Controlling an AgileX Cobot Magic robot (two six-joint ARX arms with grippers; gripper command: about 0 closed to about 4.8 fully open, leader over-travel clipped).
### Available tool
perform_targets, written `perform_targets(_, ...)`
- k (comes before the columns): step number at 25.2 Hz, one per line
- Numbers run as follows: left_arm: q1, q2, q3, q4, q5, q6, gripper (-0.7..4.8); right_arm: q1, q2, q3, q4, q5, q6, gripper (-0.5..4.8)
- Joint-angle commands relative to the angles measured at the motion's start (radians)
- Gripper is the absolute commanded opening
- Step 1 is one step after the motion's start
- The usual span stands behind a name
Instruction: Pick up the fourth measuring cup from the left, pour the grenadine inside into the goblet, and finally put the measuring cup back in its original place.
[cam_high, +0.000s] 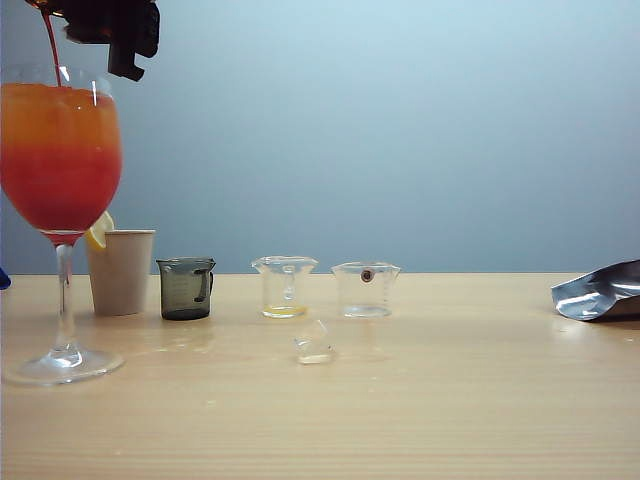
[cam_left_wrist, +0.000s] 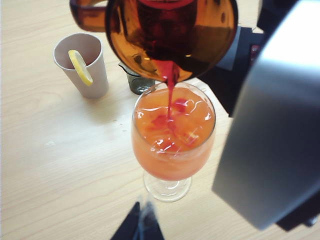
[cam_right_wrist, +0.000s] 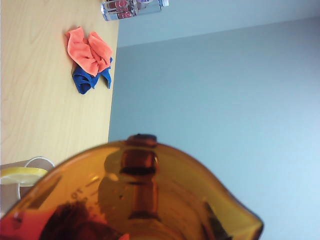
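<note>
Exterior view shows the goblet (cam_high: 61, 160) standing at the far left of the wooden table (cam_high: 420, 400), its bowl filled with a drink that is orange at the top and red lower down. Above its rim, the right gripper (cam_high: 118, 30) reaches across at the top left corner, dark and only partly in frame. A thin red stream of grenadine (cam_high: 51, 50) falls from there into the glass.

From the left wrist view, the amber measuring cup (cam_left_wrist: 170, 35) hangs tilted over the goblet (cam_left_wrist: 172, 135), spout down, with grenadine (cam_left_wrist: 170, 85) running from it into the orange drink. The right gripper's dark body sits behind the cup and grips it, the jaws roughly half closed around it. The lower part of the right wrist view is filled by the amber cup (cam_right_wrist: 140, 200) close to the lens.

The left gripper (cam_left_wrist: 140, 225) shows only as dark fingertips near the goblet's foot, holding nothing; it is fully shut.

Beside the goblet stand a white paper cup (cam_high: 121, 270) with a lemon slice (cam_left_wrist: 80, 67) on its rim, a smoky grey cup (cam_high: 186, 288), and two clear cups (cam_high: 285, 287) (cam_high: 366, 289). A silver pouch (cam_high: 598, 292) lies at the right. Orange and blue cloths (cam_right_wrist: 89, 57) lie far off on the table.
</note>
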Motion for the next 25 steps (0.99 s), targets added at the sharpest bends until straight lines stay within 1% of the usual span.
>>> perform_targets(1,0.001,0.0,0.001,0.003,0.002,0.0,-0.05,0.002,-0.009,0.007,0.024,0.001,-0.013,1.38)
perform_targets(12,0.001,-0.003,0.002,0.0,0.005,0.0,-0.05,0.002,-0.009,0.006,0.024,0.004,-0.039,1.38)
perform_targets(17,0.001,-0.046,0.002,0.003,0.004,0.0,-0.05,0.001,-0.009,0.006,0.018,0.004,-0.04,1.38)
perform_targets(21,0.001,-0.085,0.002,0.003,0.004,0.0,-0.05,-0.005,-0.009,0.006,0.016,0.004,-0.065,1.39)
perform_targets(25,0.001,-0.09,0.002,-0.008,0.005,0.0,-0.05,-0.007,-0.009,0.006,0.018,0.004,-0.077,1.38)
